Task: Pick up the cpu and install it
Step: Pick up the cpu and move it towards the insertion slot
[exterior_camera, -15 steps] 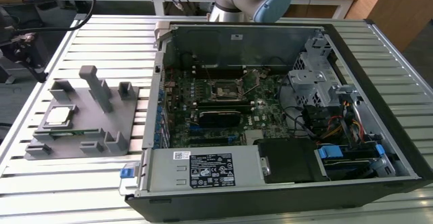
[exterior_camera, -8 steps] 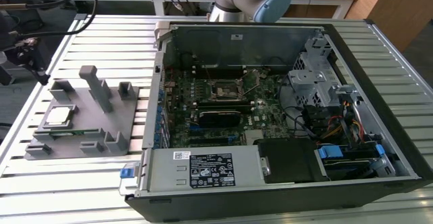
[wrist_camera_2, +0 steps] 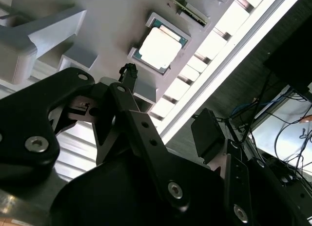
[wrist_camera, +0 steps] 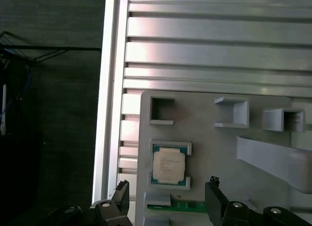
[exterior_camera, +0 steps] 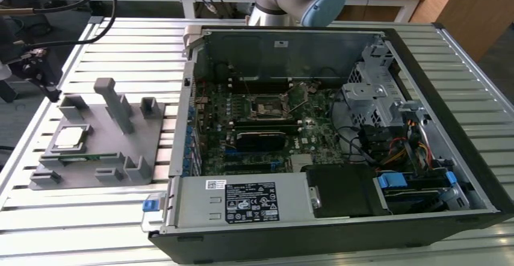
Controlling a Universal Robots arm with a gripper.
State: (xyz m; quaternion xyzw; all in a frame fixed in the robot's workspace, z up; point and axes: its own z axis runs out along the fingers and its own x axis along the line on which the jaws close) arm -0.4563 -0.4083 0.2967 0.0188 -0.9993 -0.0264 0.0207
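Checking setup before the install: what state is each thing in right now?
cpu: lying flat in its tray pocket, not gripped.
gripper: open, holding nothing, near the cpu.
memory stick: lying in the tray beside the cpu.
case: lying on its side, open on top.

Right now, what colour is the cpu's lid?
The cpu lid is shiny silver, clearest in the first wrist view.
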